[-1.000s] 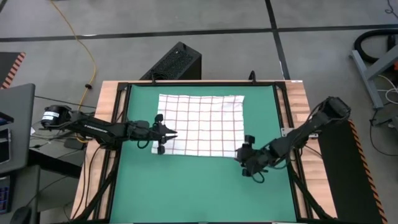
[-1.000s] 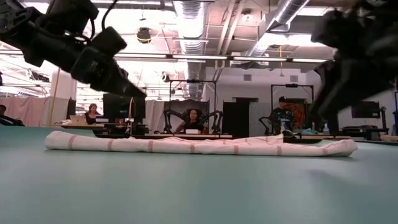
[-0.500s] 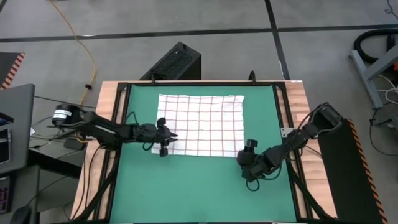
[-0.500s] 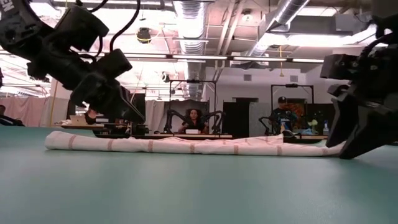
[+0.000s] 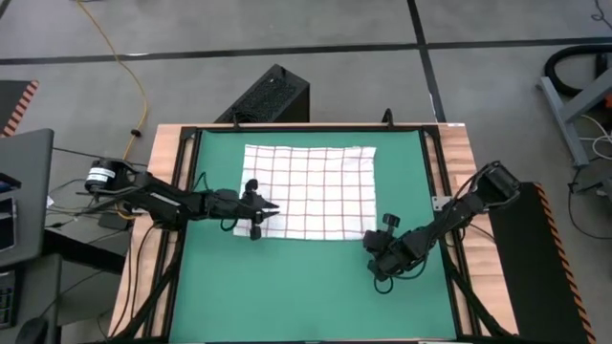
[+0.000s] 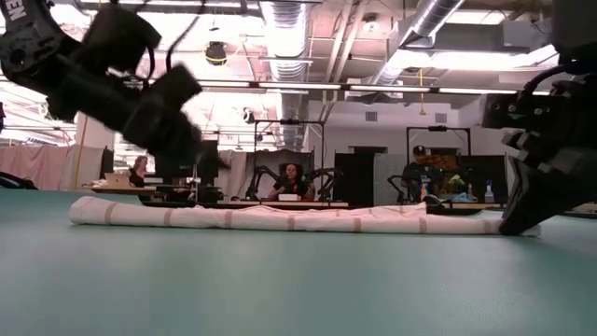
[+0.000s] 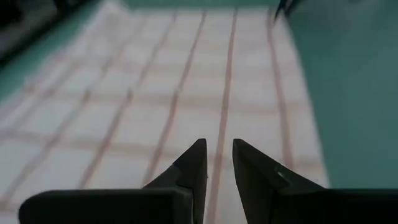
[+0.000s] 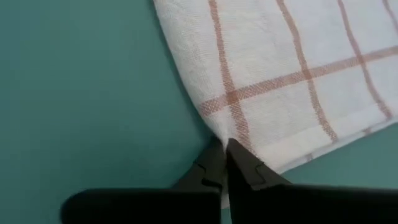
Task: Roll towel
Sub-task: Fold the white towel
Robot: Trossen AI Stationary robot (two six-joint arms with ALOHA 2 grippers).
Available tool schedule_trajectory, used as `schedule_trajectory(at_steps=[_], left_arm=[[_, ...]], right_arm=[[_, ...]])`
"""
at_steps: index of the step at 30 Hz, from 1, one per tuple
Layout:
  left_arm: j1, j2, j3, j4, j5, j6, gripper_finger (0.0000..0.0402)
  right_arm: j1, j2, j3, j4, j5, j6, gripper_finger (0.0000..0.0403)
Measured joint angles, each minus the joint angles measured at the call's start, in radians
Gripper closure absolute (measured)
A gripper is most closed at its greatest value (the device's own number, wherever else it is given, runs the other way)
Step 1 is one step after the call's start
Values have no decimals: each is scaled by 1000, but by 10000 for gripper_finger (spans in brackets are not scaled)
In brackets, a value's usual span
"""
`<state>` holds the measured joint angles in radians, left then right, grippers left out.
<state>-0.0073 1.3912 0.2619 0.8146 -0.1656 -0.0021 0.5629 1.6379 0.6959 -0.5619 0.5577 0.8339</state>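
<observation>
The towel (image 5: 311, 191), white with a thin red check, lies spread flat on the far half of the green mat (image 5: 287, 287). In the low view the towel (image 6: 280, 218) shows as a long low band. My left gripper (image 5: 274, 207) hovers over the towel's near-left part, pointing toward the table's right. Its fingers (image 7: 219, 155) stand a little apart, with nothing between them. My right gripper (image 5: 369, 240) is down at the towel's near-right corner, shut. My right gripper meets the towel's edge (image 8: 219, 132) close to its near-right corner. Its shut fingertips (image 8: 236, 155) come in low over the mat, slanting from the near right. How much cloth lies between the tips is hidden by the tips themselves. The corner lies flat on the mat.
A black frame and wooden boards (image 5: 459, 172) border the mat. The mat's near half is bare green. Beyond the table's far edge stands a black box (image 5: 271, 94) on the floor. People sit at desks far back in the room (image 6: 291, 177).
My right gripper has come down onto the mat at the towel's near-right corner. My left gripper has crept toward the table's right, farther over the towel. The towel has stayed flat.
</observation>
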Motion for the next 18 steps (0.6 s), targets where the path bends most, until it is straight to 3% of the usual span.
schedule_trajectory(at_steps=[3, 8, 18], left_arm=[[-31, -1, 21, 109, 1, -10, 341], [-93, 28, 85, 39, -39, 5, 387], [-165, 278, 168, 29, -125, -50, 401]], right_arm=[[-3, 2, 43, -39, 21, -8, 387], [-10, 5, 101, -84, 63, -36, 396], [-67, 3, 175, -65, 123, -172, 396]])
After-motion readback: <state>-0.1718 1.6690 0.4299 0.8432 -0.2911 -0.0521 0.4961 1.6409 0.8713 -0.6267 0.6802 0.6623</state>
